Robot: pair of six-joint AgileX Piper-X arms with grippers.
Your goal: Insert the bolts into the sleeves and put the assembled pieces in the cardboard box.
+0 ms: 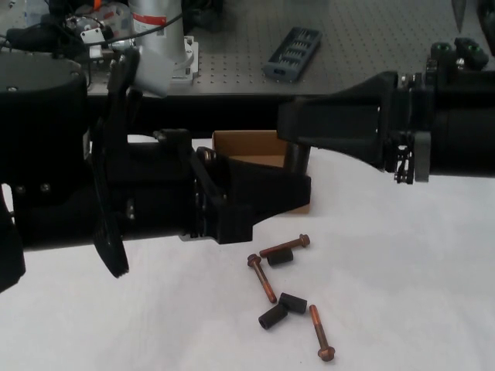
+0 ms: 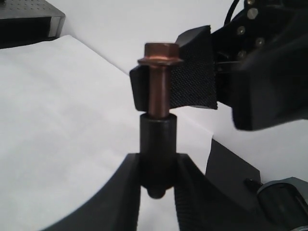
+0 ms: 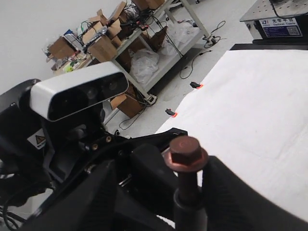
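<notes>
My left gripper (image 2: pixel 158 178) is shut on an upright black sleeve (image 2: pixel 157 144). A copper bolt (image 2: pixel 159 82) stands partly inside it, its hex head well above the sleeve. My right gripper (image 2: pixel 161 91) is open around the bolt's shaft just under the head, and that bolt (image 3: pixel 186 153) sits between its fingers (image 3: pixel 240 197). In the high view both grippers (image 1: pixel 298 189) (image 1: pixel 290 127) meet over the cardboard box (image 1: pixel 247 145). Three loose bolts (image 1: pixel 285 246) (image 1: pixel 263 280) (image 1: pixel 321 332) and three loose sleeves (image 1: pixel 280 256) (image 1: pixel 293 302) (image 1: pixel 272 316) lie on the white sheet in front.
A grey-blue rack (image 1: pixel 292 52) lies on the perforated bench behind the box. A white cylinder (image 1: pixel 158 39) with cables stands at the back left. The white sheet (image 1: pixel 402 294) is bare to the right of the loose parts.
</notes>
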